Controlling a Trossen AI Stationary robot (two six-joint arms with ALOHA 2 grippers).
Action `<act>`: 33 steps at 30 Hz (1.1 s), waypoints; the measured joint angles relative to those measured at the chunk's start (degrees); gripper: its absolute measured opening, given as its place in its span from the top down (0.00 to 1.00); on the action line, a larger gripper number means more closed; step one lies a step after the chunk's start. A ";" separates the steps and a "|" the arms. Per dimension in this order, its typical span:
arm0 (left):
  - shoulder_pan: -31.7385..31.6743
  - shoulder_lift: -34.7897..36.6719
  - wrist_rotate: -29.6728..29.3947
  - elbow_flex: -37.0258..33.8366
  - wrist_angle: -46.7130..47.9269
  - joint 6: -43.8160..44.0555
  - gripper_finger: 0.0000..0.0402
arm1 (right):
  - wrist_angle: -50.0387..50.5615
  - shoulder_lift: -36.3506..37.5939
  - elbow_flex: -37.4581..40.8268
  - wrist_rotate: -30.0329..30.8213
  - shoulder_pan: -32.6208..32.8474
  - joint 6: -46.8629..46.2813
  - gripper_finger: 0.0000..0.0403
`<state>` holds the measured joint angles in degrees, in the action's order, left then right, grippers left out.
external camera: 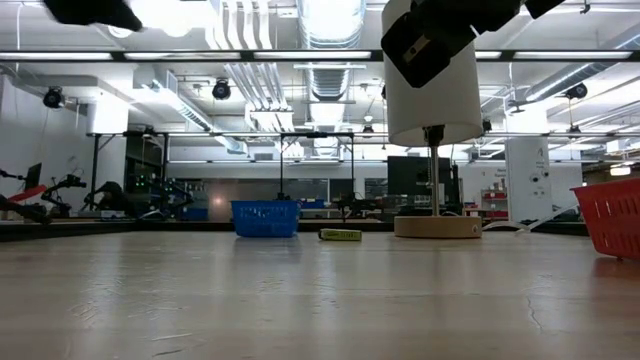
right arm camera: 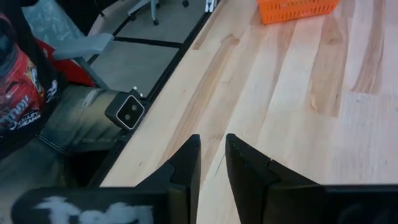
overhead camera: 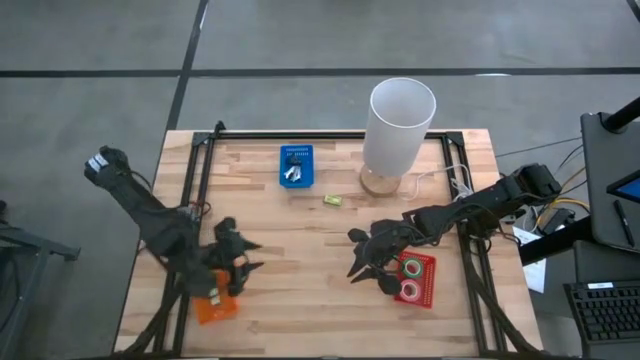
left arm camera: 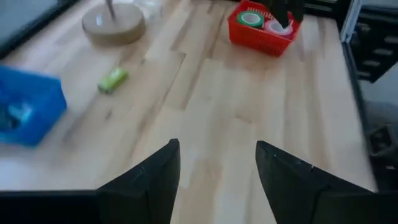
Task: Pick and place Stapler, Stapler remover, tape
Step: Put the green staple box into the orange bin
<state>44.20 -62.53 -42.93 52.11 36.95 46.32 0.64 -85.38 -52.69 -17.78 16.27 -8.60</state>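
Observation:
Two rolls of tape, one green (overhead camera: 412, 267) and one pink (overhead camera: 408, 291), lie in a red tray (overhead camera: 428, 290) at the right. In a blue tray (overhead camera: 296, 153) at the far side lies a small silvery thing (overhead camera: 293, 175); whether it is the stapler remover, I cannot tell. The stapler is hidden. My left gripper (overhead camera: 252, 256) (left arm camera: 217, 146) hangs open and empty just past an orange tray (overhead camera: 215, 310), whose inside my left arm partly covers. My right gripper (overhead camera: 355, 255) (right arm camera: 212, 142) hangs left of the red tray, its fingers a narrow gap apart, holding nothing.
A tall white lamp (overhead camera: 400, 120) stands on a round wooden base (external camera: 437, 226) at the far right. A small green oblong thing (overhead camera: 333, 200) (left arm camera: 113, 79) lies on the bare wood between the blue tray and the lamp. Black rails (overhead camera: 330, 134) frame the table.

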 joint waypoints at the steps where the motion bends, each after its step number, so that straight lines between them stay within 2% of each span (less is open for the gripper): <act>1: -2.40 -0.38 1.34 -0.40 -2.52 -4.12 0.48 | -0.30 0.00 0.00 -0.02 0.00 0.13 0.83; 6: -16.17 -3.37 16.56 -2.59 -14.65 -22.30 0.48 | -2.49 0.02 0.00 -0.07 0.76 1.34 0.81; 10: -28.03 -7.20 28.06 -2.62 -19.11 -32.88 0.47 | -2.71 0.02 0.00 -0.06 1.19 1.30 0.79; 13: -36.16 -10.65 34.76 -2.62 -22.45 -38.81 0.48 | -2.71 0.02 0.00 -0.04 1.78 1.05 0.79; 18: -46.56 -17.09 46.78 -2.34 -29.34 -43.46 0.48 | -2.70 0.02 0.00 -0.16 3.25 -1.12 0.79; 24: -52.40 -26.67 48.38 3.16 -31.38 -52.50 0.48 | -3.41 0.04 0.00 0.05 4.89 -0.35 0.83; 33: -56.34 -41.99 48.29 15.63 -29.31 -59.03 0.48 | -4.52 0.11 0.22 4.63 7.27 -2.31 0.85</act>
<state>-12.15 -104.53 5.37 67.74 7.64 -12.71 -3.88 -85.27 -52.47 -13.15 23.54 -10.91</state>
